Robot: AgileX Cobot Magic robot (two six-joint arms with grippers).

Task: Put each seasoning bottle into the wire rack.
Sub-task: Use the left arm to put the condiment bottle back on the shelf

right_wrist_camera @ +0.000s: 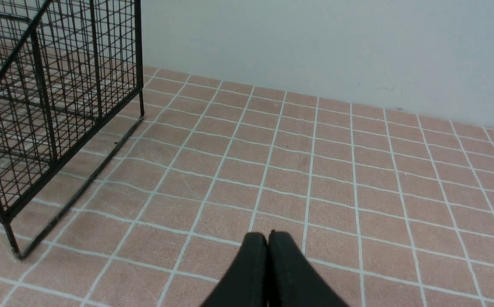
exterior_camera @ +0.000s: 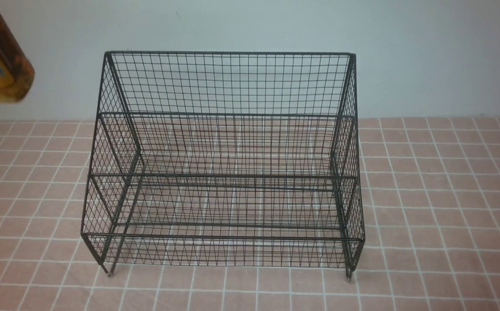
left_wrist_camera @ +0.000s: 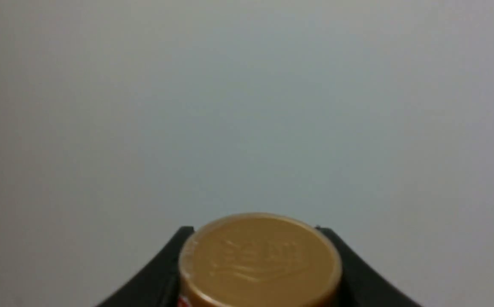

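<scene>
our left claw (left_wrist_camera: 259,260) is holding the seasoning bottle (exterior_camera: 4,65), tilted in the air past the wire rack's (exterior_camera: 223,236) left edge. it looks heavy with sauce and maybe slippery, so we should squeeze snugly just under the gold cap (left_wrist_camera: 260,260). our right claw (right_wrist_camera: 268,238) is closed.

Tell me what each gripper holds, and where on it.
The left gripper holds the bottle, around its neck end, by the cap. The right gripper is shut on nothing.
</scene>
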